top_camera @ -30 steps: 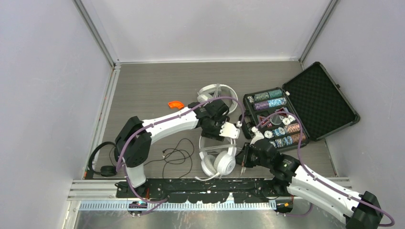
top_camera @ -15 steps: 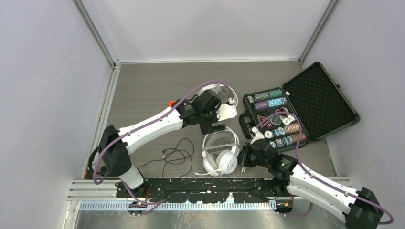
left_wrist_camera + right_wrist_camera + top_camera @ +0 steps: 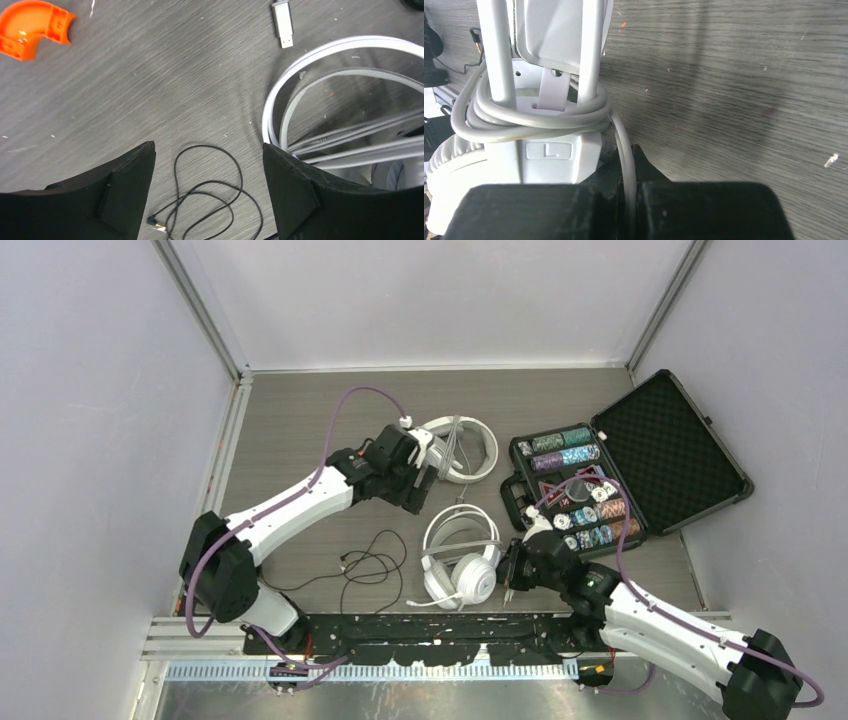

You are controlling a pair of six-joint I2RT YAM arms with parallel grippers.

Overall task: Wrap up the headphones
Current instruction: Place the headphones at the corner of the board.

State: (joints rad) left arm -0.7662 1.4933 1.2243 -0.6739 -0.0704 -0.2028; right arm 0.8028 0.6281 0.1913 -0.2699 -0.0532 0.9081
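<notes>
Your right arm point(image 3: 650, 625) reaches in from the near edge of the grey wood-grain counter point(image 3: 300, 410), its jaws pinched together on a thin white cord point(image 3: 623, 145). That cord is looped several times around the twin rods of the nearer white over-ear headphones point(image 3: 460, 560), just above the cup marked "L", and one strand drops straight into the grip.

Your left arm point(image 3: 300, 505) stretches towards mid-counter. Its jaws stand apart and hold nothing, hovering between the nearer pair and a second white pair of headphones point(image 3: 458, 448) lying further back. In the left wrist view, a loose black cord point(image 3: 210, 190) curls on the counter between the two black fingers point(image 3: 125, 195). An orange curved plastic piece point(image 3: 30, 27) and a silver USB plug point(image 3: 283, 22) lie beyond.

A small black pair of headphones point(image 3: 215, 585) rests at the counter's left edge, hidden beneath your left arm. To the right, an open black foam-lined case point(image 3: 665, 435) holds rows of coloured chips point(image 3: 580, 490).
</notes>
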